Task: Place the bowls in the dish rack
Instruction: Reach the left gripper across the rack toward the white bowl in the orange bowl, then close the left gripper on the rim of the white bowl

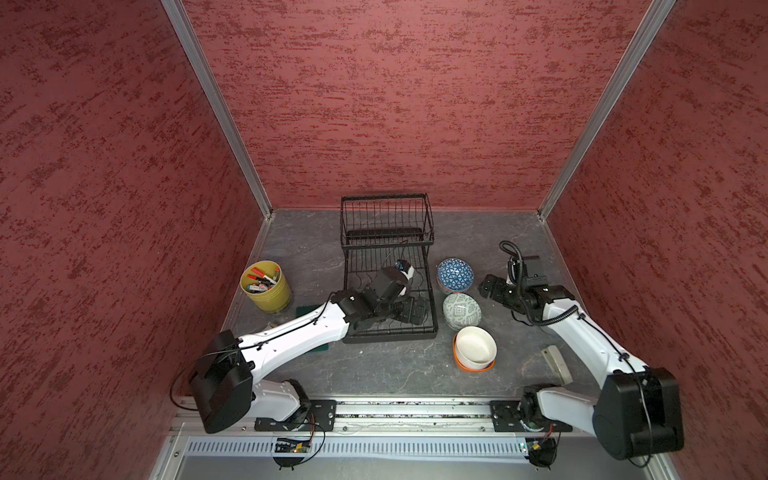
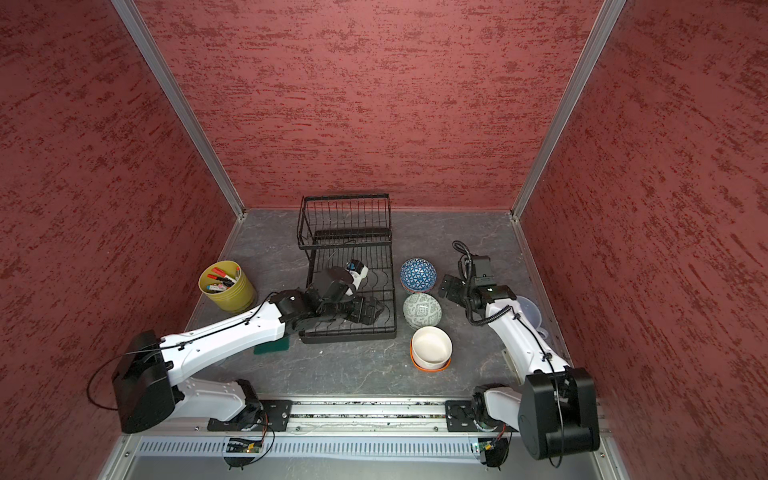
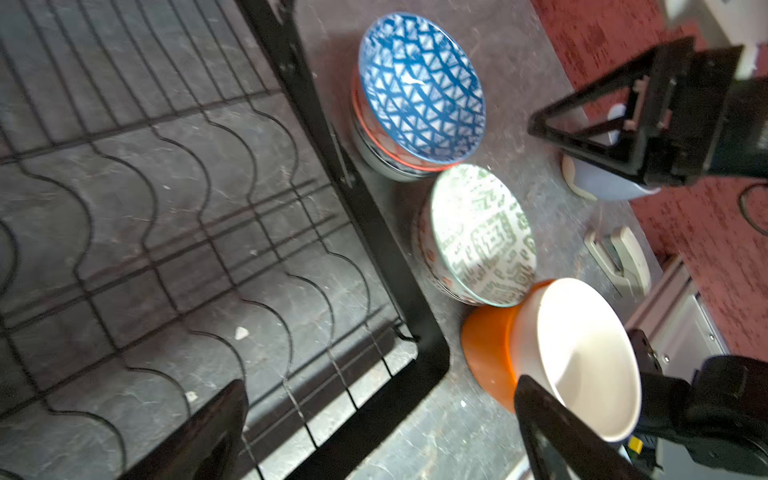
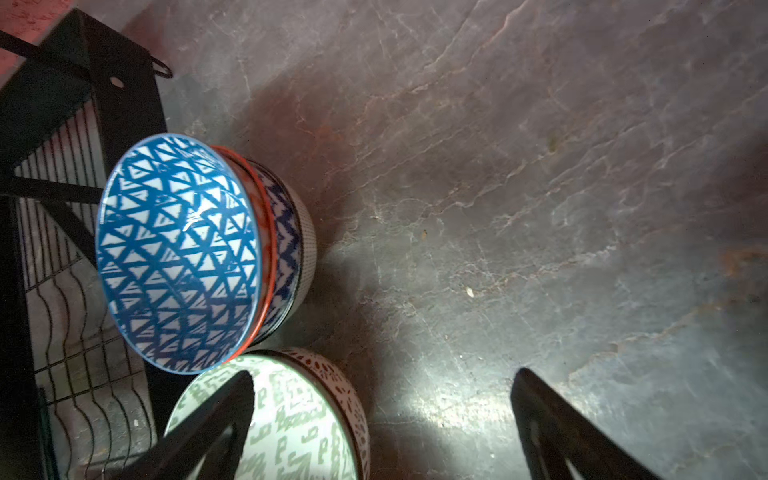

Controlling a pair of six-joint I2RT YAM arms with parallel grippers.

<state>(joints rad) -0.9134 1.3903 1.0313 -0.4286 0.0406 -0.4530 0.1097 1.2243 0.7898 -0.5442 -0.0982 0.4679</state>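
On the table (image 3: 519,62), just beside the dish rack (image 3: 415,299) rim, stand in a row a stack topped by a blue lattice bowl (image 3: 419,87), a green-patterned bowl (image 3: 482,232) and a white bowl (image 3: 582,357) nested in an orange bowl (image 3: 486,349), with the left tool (image 3: 380,382) jaws spread wide.

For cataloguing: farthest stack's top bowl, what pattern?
Top bowl: white triangles on blue, clearest in right wrist view.
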